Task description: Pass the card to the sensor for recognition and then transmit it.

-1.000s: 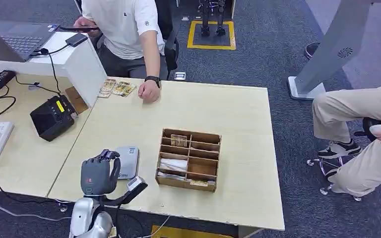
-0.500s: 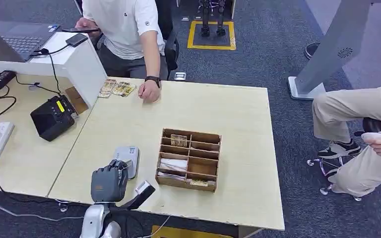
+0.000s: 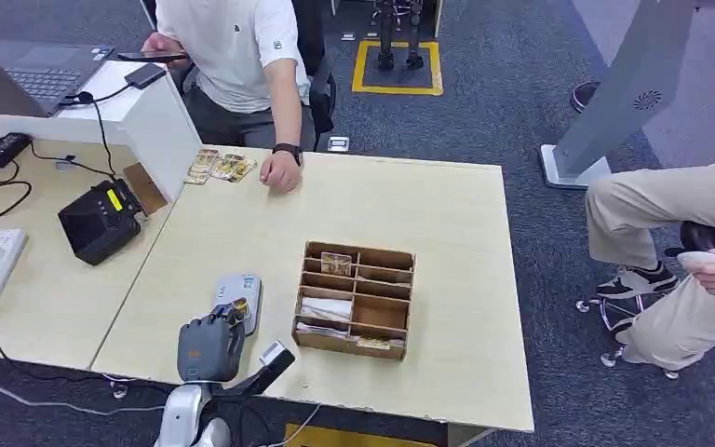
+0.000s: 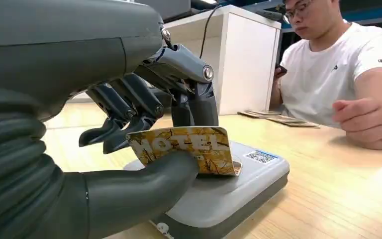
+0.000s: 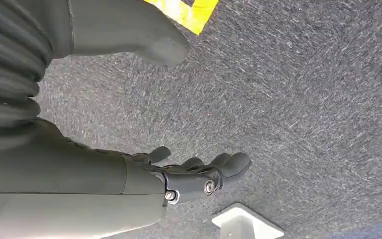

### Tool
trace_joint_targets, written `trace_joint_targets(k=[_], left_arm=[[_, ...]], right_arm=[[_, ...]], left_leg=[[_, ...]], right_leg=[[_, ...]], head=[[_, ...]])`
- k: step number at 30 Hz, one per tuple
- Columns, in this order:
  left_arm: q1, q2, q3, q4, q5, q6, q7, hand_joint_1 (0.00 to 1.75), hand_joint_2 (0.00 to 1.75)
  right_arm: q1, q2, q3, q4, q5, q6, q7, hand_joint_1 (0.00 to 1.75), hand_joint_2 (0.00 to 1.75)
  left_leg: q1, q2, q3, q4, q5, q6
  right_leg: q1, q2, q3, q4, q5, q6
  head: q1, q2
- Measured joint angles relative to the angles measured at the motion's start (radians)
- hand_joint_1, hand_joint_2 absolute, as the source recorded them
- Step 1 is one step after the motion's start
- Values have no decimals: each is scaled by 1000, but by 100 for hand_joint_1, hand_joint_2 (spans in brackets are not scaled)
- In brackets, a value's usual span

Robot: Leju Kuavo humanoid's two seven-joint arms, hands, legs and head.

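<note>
The left hand (image 3: pixel 210 347) has come down to the sensor (image 4: pixel 229 191) near the table's (image 3: pixel 242 233) front edge, bare tabletop beyond, pinching the card (image 4: pixel 189 155) just over its top; right hand (image 5: pixel 199 177) hangs empty, fingers apart.

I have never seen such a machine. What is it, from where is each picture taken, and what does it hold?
It is a humanoid robot with two arms. The head view looks down from its body at a table. The other two come from cameras at its wrists. The left hand holds a yellow hotel card over a grey card sensor. Beside it stands a wooden compartment box. The right hand hangs over the carpet, holding nothing. A person sits opposite.
</note>
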Motion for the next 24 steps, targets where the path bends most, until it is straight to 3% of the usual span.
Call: trace_joint_targets(k=[5, 7, 11, 13, 17, 24], left_arm=[[-1, 0, 0, 2, 31, 0, -10, 175, 175], [0, -2, 0, 2, 84, 0, -55, 175, 175], [-2, -29, 10, -10, 284, 1, -212, 175, 175], [-3, -43, 10, -36, 380, 1, -248, 175, 175], [-13, -47, 1, -111, 451, 0, -238, 175, 175], [-93, -36, -48, -190, 408, 0, -167, 175, 175]], right_arm=[[0, 0, 0, 0, 2, 0, 0, 0, 175], [0, 0, 0, 0, 2, 0, 0, 0, 175], [0, 0, 0, -5, 9, 0, 6, 0, 175], [0, 0, 0, -8, 19, 0, 8, 0, 175], [0, 0, 0, -10, 40, 0, 4, 0, 175], [-1, -2, 0, -5, 83, 0, -12, 0, 175]], left_leg=[[0, 0, 1, 0, 0, 0], [0, 0, 1, 0, 0, 0], [0, 0, 1, 0, 0, 0], [0, 0, 1, 0, 0, 0], [0, 0, 1, 0, 0, 0], [0, 0, 1, 0, 0, 0]], right_leg=[[0, 0, 1, 0, 0, 0], [0, 0, 1, 0, 0, 0], [0, 0, 1, 0, 0, 0], [0, 0, 1, 0, 0, 0], [0, 0, 1, 0, 0, 0], [0, 0, 1, 0, 0, 0]], head=[[0, 0], [0, 0], [0, 0], [0, 0], [0, 0], [0, 0]])
